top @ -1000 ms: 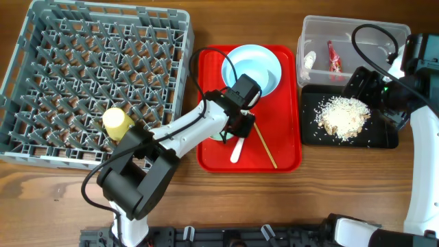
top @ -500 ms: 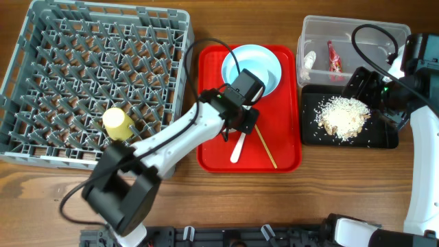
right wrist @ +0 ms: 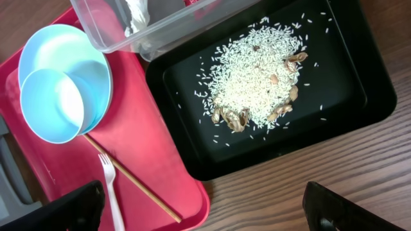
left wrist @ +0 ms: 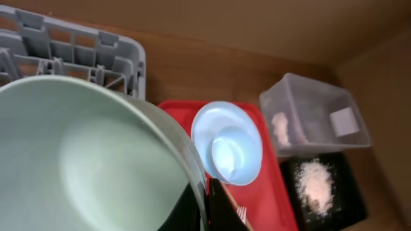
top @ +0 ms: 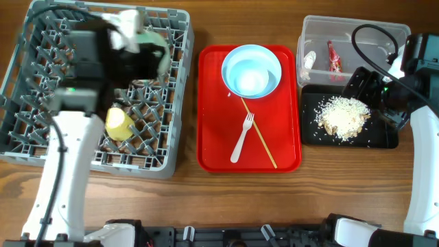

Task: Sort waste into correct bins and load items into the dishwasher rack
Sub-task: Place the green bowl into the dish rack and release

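My left gripper (left wrist: 207, 208) is shut on the rim of the pale green bowl (left wrist: 83, 154). It holds the bowl, blurred, over the far side of the grey dishwasher rack (top: 41, 147), as the overhead view (top: 152, 51) shows. The yellow cup (top: 118, 123) lies in the rack. The light blue plate (top: 236, 58) with the small light blue bowl (top: 251, 81) on it, and the white fork (top: 241, 137), sit on the red tray (top: 212, 151). My right gripper (right wrist: 205, 215) is open and empty above the black tray (top: 384, 137) holding the rice (top: 343, 115).
The clear tub (top: 357, 31) behind the black tray holds the red wrapper (top: 334, 56) and the white scrap (top: 309, 62). A thin wooden stick (top: 260, 136) lies on the red tray beside the fork. Bare wooden table lies in front.
My left arm has swung from the red tray to above the rack, carrying the green bowl. The fork and stick now lie uncovered. The right arm has not moved.
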Tool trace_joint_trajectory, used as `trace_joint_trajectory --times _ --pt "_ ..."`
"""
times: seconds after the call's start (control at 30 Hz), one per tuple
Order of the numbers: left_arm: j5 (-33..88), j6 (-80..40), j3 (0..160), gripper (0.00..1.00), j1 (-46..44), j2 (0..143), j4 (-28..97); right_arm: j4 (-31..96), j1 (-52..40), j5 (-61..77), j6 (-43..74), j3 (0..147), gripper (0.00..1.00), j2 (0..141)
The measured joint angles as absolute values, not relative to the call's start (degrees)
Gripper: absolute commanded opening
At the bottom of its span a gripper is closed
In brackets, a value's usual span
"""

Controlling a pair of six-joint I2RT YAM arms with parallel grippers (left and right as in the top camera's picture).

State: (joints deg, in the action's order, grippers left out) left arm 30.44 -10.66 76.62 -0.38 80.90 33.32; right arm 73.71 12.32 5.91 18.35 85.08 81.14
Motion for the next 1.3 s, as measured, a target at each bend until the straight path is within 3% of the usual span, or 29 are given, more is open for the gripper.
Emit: trace_joint_trajectory --times 0.17,0.37,0.57,0.67,0.7,0.8,0.83,0.9,1.0,1.03,1.07,1.3 --pt "49.1 -10.5 76.8 0.04 11.3 88.2 29.7 73.7 12.3 5.9 18.3 85.0 1.00 81.1" --pt "68.2 -10.6 76.8 0.04 18.0 102.2 22.4 73.7 12.3 5.9 18.3 85.0 1.00 81.1" --pt "76.1 -10.6 76.8 0.05 21.4 109.9 21.7 73.7 12.3 5.9 18.3 84.9 1.00 81.1" --pt "76.6 -10.7 76.8 0.36 23.8 110.0 22.8 73.7 12.3 5.9 18.3 84.9 1.00 81.1" --pt "76.6 -10.7 76.8 0.52 24.9 110.0 23.6 73.7 12.3 5.9 18.3 84.9 1.00 81.1" --pt "75.9 -10.6 76.8 0.62 28.0 110.1 28.8 73.7 12.3 5.9 18.3 84.9 1.00 81.1" --pt "75.5 -10.8 76.8 0.73 28.8 110.1 29.6 73.7 12.3 5.9 18.3 84.9 1.00 81.1" --pt "75.0 -10.4 76.8 0.74 30.5 110.1 30.7 73.7 12.3 5.9 18.3 84.9 1.00 81.1" --pt "74.9 -10.7 76.8 0.85 32.8 110.1 32.1 73.8 12.3 5.9 18.3 84.9 1.00 81.1" --pt "74.9 -10.6 76.8 0.96 33.5 110.1 32.2 73.7 12.3 5.9 18.3 84.9 1.00 81.1" --pt "74.9 -10.6 76.8 1.00 34.3 110.1 32.5 73.7 12.3 5.9 18.3 84.9 1.00 81.1" --pt "74.8 -10.6 76.9 1.00 39.0 110.1 34.0 73.7 12.3 5.9 18.3 84.9 1.00 81.1"
